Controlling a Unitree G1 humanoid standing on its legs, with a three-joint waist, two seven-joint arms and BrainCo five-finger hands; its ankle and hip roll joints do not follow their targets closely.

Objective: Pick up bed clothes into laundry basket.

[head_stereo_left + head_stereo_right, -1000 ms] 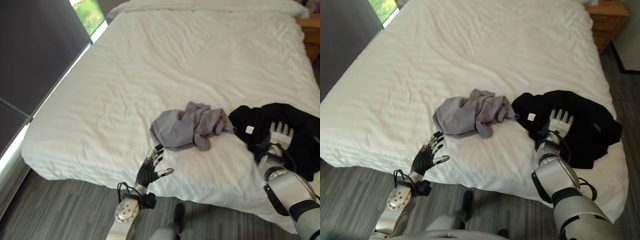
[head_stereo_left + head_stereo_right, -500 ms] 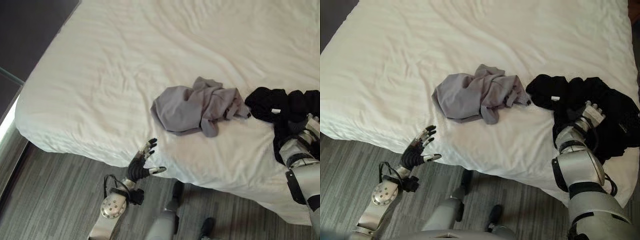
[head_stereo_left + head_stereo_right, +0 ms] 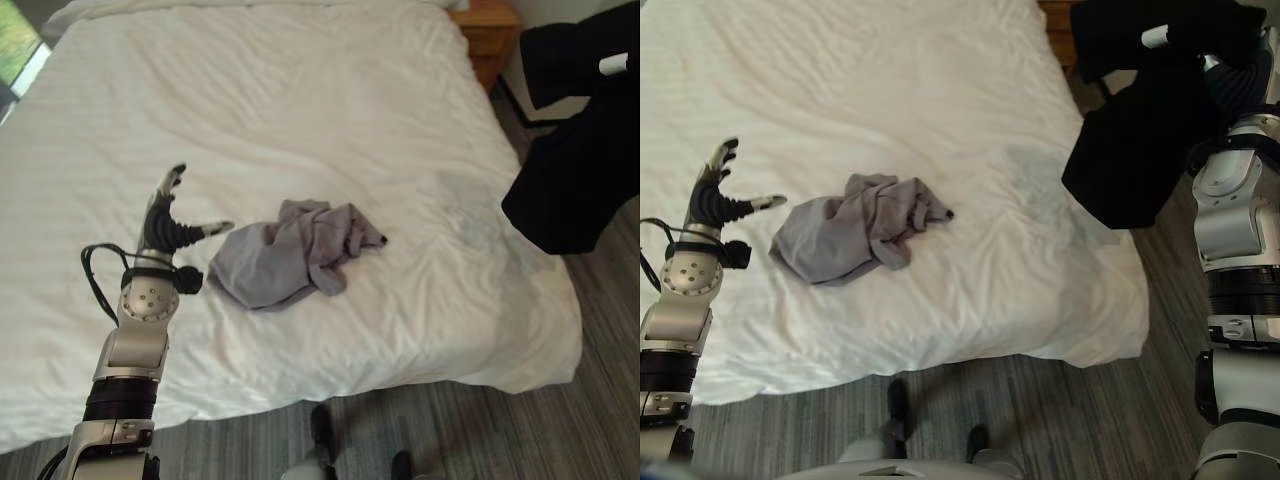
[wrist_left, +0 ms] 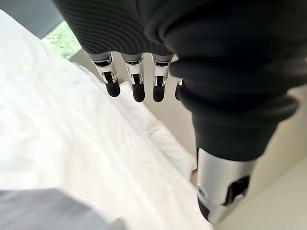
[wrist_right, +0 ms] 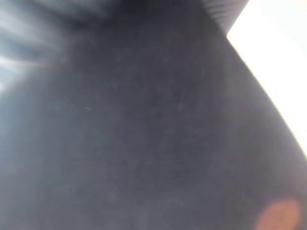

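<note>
1. Carrying step under way, by the look of it: black garment [image 3: 1130, 150] hanging in the air off the bed's [image 3: 330, 110] near right corner, draped down from the right hand [image 3: 1232, 70], over the floor [image 3: 1080, 400] beside a wooden nightstand [image 3: 485, 30].
2. Right hand's fingers are closed on the black garment; right wrist view all dark fabric at close range.
3. Left hand [image 3: 165, 225] raised above the bed, fingers straight and spread wide, thumb out to the side, holding nothing.
4. Grey garment [image 3: 290, 255] lying crumpled on the white sheet, just beside the left hand on its thumb side, not touching.
5. No laundry basket to be seen; next move likely calls for lowering the left hand onto the grey heap while the right hand still holds the black garment.
6. Black garment limp, folded over itself, small white tag [image 3: 612, 63] showing near the top; grey one soft, bunched in loose folds.
</note>
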